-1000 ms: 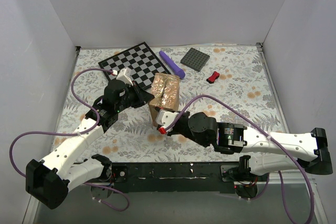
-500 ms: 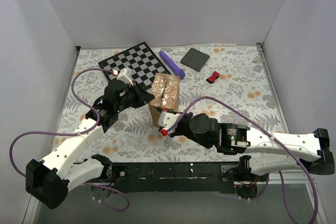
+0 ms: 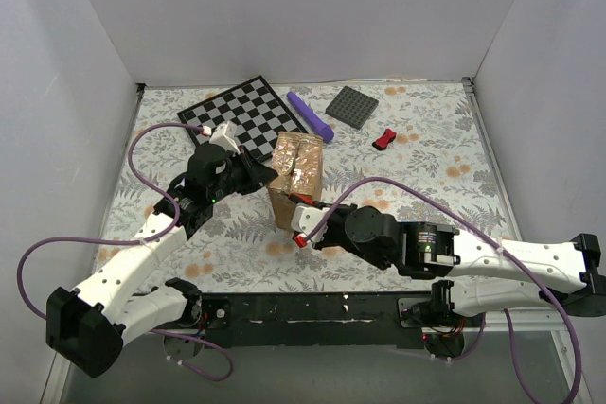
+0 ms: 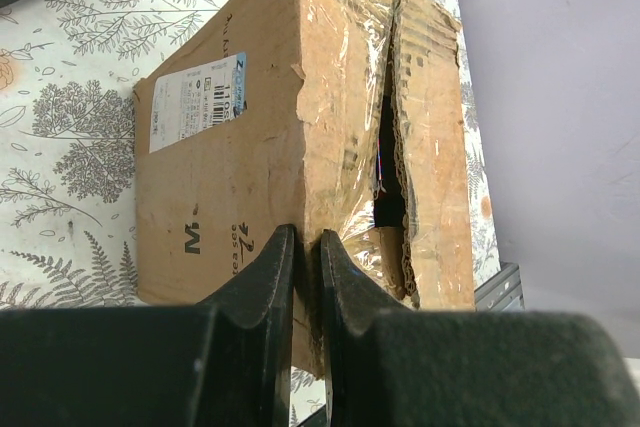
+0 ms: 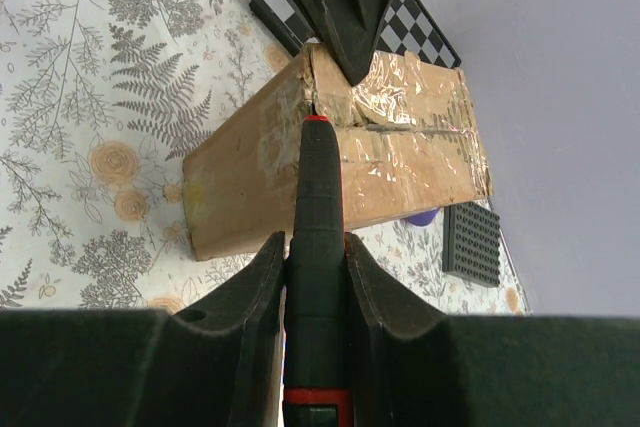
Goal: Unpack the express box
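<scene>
The express box (image 3: 296, 175) is a brown taped carton in the middle of the table; its top seam (image 4: 392, 137) is split open. My left gripper (image 3: 261, 175) is at its left side, jaws shut on the top edge of the box (image 4: 240, 137), with cardboard pinched between the fingertips (image 4: 308, 247). My right gripper (image 3: 319, 225) is at the near side, shut on a black tool with a red tip (image 5: 316, 237). The tip touches the taped seam at the near end of the box (image 5: 410, 162).
A checkerboard (image 3: 241, 115) lies at the back left, with a purple bar (image 3: 311, 115) beside it. A dark grey studded plate (image 3: 352, 106) and a small red object (image 3: 383, 139) lie at the back right. White walls close in three sides.
My right arm has slid a little toward the near right, carrying the tool with it. The left arm has stayed on the box, which looks slightly turned.
</scene>
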Tool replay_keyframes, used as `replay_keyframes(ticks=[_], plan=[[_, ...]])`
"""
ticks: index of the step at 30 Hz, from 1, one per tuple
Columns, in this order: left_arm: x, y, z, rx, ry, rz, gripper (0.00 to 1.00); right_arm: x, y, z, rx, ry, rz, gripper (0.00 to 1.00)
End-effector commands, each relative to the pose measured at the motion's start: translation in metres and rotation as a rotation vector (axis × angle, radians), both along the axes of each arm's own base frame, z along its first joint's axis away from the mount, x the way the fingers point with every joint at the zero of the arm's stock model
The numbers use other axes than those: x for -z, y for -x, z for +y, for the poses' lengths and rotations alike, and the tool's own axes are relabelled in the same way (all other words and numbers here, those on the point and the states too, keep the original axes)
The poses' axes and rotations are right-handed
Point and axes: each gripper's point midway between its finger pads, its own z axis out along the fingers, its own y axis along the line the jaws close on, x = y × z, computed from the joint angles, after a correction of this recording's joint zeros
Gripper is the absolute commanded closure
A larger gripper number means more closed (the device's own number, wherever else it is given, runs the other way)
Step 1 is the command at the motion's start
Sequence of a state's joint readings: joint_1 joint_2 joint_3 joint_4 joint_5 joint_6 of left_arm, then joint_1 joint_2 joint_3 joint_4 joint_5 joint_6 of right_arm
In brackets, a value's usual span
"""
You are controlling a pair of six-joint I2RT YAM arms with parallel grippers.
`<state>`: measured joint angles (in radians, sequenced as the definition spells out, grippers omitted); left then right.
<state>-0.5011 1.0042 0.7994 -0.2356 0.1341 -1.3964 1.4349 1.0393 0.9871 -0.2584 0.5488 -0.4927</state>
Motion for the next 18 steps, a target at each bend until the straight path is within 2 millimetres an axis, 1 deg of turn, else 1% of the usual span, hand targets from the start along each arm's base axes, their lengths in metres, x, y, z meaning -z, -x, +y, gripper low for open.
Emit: replay_keyframes(ticks=[1,11,18], plan=[[0.002,-0.009,0.018,-0.065,-0.072,-0.015,1.00,0.022,-0.018,-0.051,0.138,0.226,-0.048,0.99],[0.000,-0.009,0.018,-0.067,-0.069,-0.019,1.00,0.019,-0.019,-0.060,0.157,0.245,-0.065,0.99],[0.000,-0.009,0.016,-0.061,-0.063,-0.018,1.00,0.002,-0.020,-0.064,0.173,0.198,-0.075,0.99]])
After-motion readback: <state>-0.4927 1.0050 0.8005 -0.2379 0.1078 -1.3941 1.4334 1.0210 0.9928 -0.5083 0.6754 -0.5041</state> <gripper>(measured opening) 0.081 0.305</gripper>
